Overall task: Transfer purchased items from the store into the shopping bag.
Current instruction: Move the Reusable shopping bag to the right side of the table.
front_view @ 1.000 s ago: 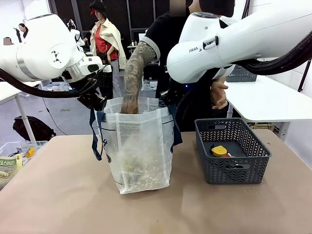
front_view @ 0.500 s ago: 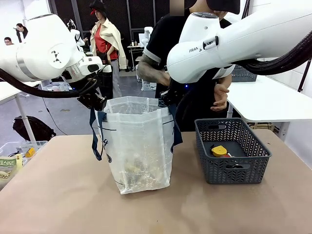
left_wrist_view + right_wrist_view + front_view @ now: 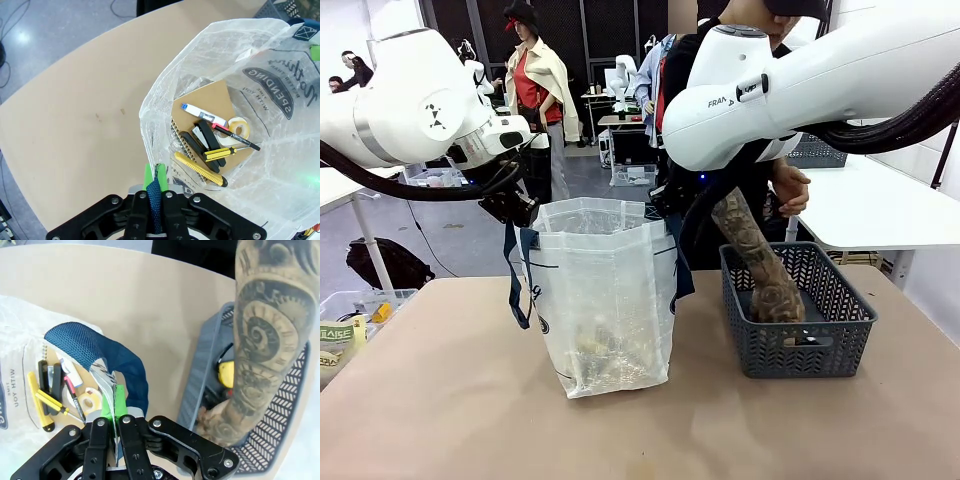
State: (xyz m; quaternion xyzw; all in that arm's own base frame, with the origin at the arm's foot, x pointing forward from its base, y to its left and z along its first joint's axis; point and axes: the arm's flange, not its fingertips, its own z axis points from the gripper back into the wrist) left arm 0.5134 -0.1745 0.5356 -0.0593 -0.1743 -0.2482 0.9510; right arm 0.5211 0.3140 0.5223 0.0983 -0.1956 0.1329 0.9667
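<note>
The translucent white shopping bag [image 3: 605, 300] stands upright mid-table, its mouth held wide. My left gripper [image 3: 520, 210] is shut on one navy strap handle [image 3: 155, 197]; my right gripper [image 3: 665, 205] is shut on the other navy handle [image 3: 112, 357] with some bag rim. Inside the bag lie several purchased items [image 3: 215, 145]: a tan notebook, a yellow screwdriver, a tape roll, a marker and dark tools. To the right sits the dark grey basket [image 3: 840, 340]. The person's tattooed hand [image 3: 777, 300] reaches down into it, beside a yellow item [image 3: 226, 374].
A clear bin [image 3: 350, 320] with packets sits off the table's left edge. A white table [image 3: 880, 205] stands behind the basket at right. Bare tan tabletop [image 3: 470, 400] lies in front of the bag and basket.
The person's arm has come up out of the bag and swung right, down into the basket. Both grippers and the bag have stayed put.
</note>
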